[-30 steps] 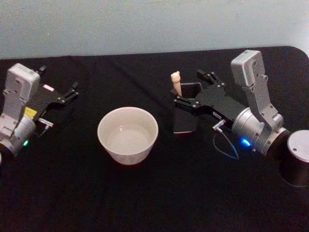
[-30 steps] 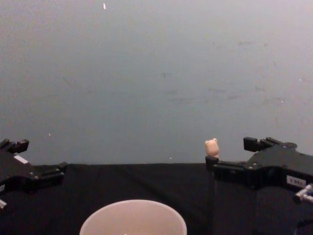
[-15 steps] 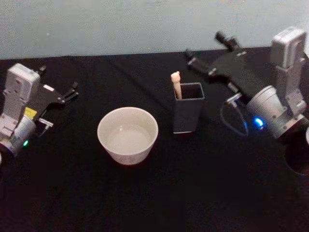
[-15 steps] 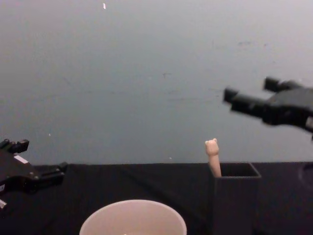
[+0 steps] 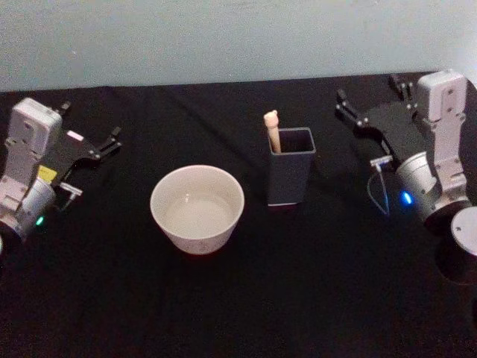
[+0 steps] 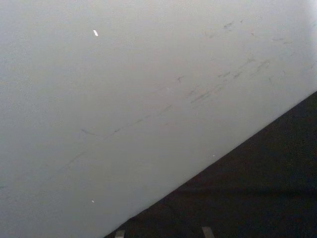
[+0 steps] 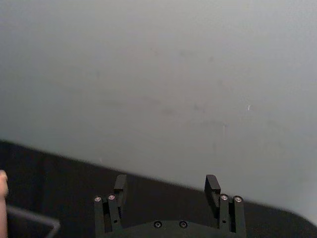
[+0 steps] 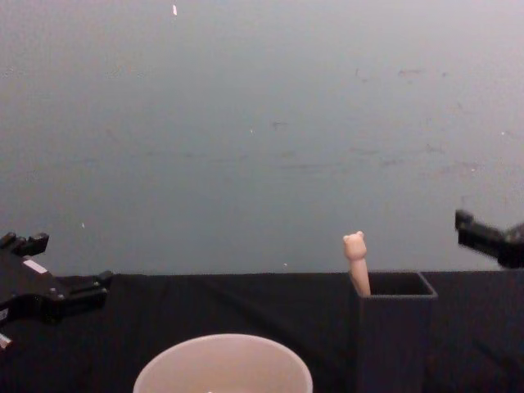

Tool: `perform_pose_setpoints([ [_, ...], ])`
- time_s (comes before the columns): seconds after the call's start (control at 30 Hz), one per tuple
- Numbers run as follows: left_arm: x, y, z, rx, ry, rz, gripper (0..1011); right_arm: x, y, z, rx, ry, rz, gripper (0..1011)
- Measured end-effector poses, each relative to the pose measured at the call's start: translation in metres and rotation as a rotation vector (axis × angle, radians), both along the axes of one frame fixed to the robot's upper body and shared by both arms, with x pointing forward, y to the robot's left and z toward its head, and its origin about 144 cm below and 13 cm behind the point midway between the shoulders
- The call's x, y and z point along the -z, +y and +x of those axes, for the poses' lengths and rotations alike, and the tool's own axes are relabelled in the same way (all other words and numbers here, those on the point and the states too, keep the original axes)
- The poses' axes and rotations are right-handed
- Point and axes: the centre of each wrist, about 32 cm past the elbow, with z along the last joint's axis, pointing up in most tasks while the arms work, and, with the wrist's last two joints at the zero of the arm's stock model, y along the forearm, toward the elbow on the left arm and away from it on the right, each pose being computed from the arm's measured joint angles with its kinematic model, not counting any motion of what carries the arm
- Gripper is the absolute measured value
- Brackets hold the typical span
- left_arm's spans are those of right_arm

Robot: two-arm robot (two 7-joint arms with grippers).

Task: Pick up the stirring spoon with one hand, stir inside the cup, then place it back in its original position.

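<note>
At the centre of the black table, the stirring spoon stands in the dark holder box, its knobbed handle leaning against the box's left wall and rising above the rim. The cup sits just left of the box, apart from it, and nothing is in it. Judged from this layout, the task looks complete; the right gripper has just drawn away from the box, open. If a grasp is next, it calls for closing on the exposed handle top without knocking the box. The right gripper hovers well right of the box, fingers spread, holding and touching nothing. The left gripper is parked at the far left, also spread and empty
</note>
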Motion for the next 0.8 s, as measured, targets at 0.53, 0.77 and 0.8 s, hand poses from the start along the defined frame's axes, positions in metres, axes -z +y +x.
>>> perform_pose_setpoints([
  [0.53,0.0,0.0,0.0,0.0,0.0,0.0,1001,0.014,-0.001,0.004,0.004,0.117,-0.016,1000],
  [0.77,0.0,0.0,0.0,0.0,0.0,0.0,1001,0.014,-0.001,0.004,0.003,0.11,-0.017,1000],
  [0.8,0.0,0.0,0.0,0.0,0.0,0.0,1001,0.014,-0.001,0.004,0.003,0.11,-0.017,1000],
])
